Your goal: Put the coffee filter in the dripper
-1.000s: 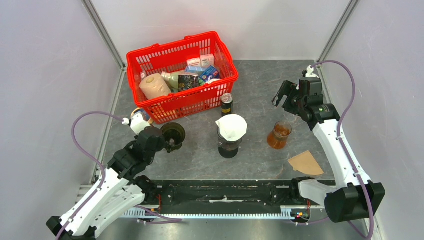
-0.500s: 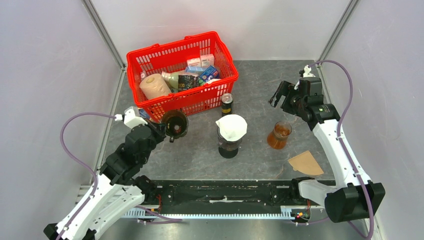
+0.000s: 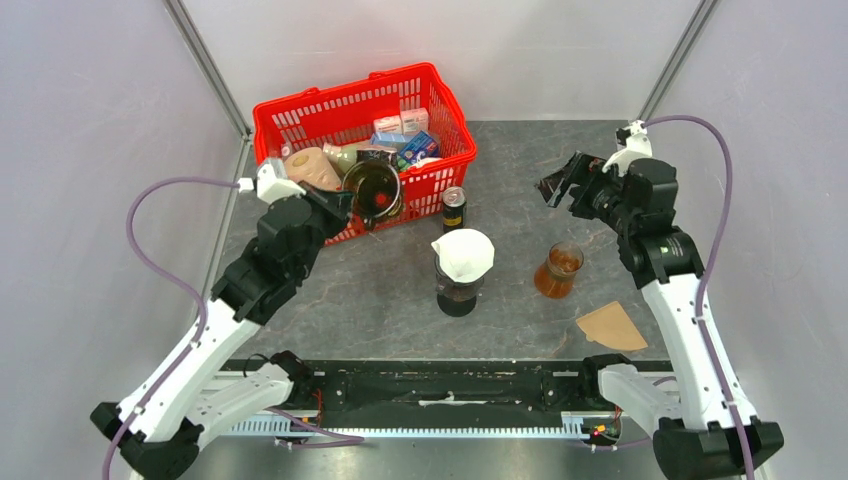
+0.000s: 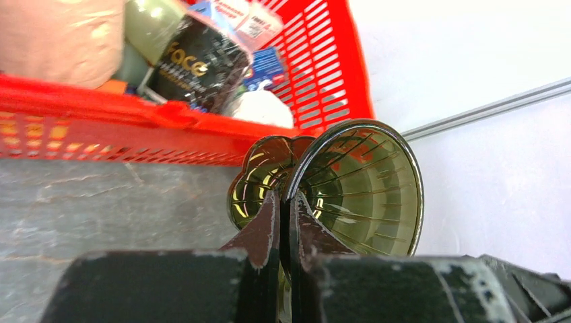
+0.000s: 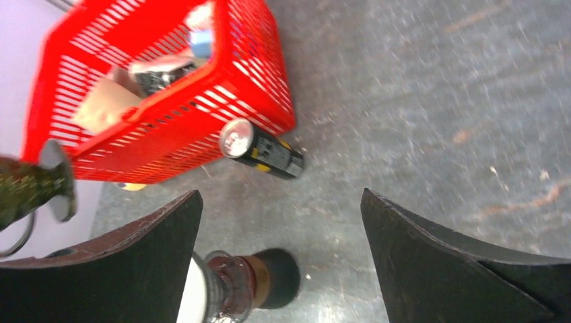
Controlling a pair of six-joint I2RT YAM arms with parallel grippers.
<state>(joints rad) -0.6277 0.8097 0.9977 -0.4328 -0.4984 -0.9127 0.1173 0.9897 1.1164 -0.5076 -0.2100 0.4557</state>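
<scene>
My left gripper (image 3: 347, 206) is shut on the rim of the dripper (image 3: 372, 188), a smoky translucent ribbed cone. It holds the cone tilted in the air against the front of the red basket (image 3: 340, 88). In the left wrist view the fingers (image 4: 266, 225) pinch the dripper (image 4: 367, 188) wall at the left gripper (image 4: 286, 198). A white coffee filter (image 3: 463, 253) sits in the mouth of a glass carafe (image 3: 458, 292) at the table's centre. A brown coffee filter (image 3: 611, 327) lies flat at the front right. My right gripper (image 3: 560, 186) hangs open and empty at the back right, with the right gripper (image 5: 281, 195) above the table.
The red basket (image 4: 101, 101) holds a paper roll, packets and cartons. A small dark can (image 3: 454, 208) stands just in front of the basket's right corner, and shows again as a can (image 5: 262, 148). A glass of amber liquid (image 3: 560, 270) stands right of the carafe. Walls close in on three sides.
My left arm has lifted the dripper off the table and carried it back and right, up to the basket's front. The right arm has shifted up, still open.
</scene>
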